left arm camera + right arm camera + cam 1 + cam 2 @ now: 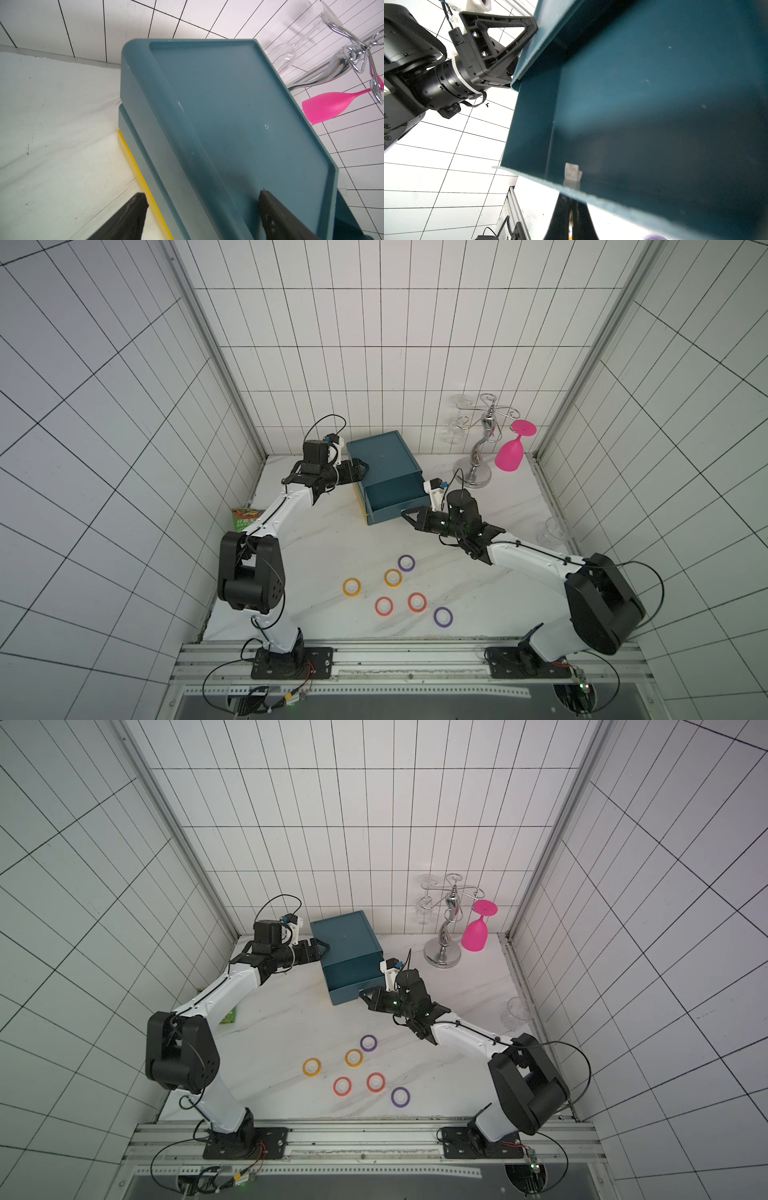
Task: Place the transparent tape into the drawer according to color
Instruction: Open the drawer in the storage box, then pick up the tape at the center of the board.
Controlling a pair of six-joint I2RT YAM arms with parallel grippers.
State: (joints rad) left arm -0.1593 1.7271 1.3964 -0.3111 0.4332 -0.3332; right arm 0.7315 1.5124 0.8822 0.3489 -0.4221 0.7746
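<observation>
Pull and brace (opening step, nothing sorted yet)
Right end effector point(405, 515), fingers together at the open top drawer's point(390, 493) front, apparently on its hidden pull: draw straight and level. Left end effector point(361, 470), jaws apart, straddles the drawer chest's point(384, 456) upper side edge; press there so it cannot slide. Six transparent tape point(392, 578) rolls lie on the bench point(316, 556) before the chest, well apart.

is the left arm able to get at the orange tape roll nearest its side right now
Probably yes: the left gripper is open, holding nothing, straddling the chest at its edge, and that orange roll lies flat on bare table with nothing between them.
</observation>
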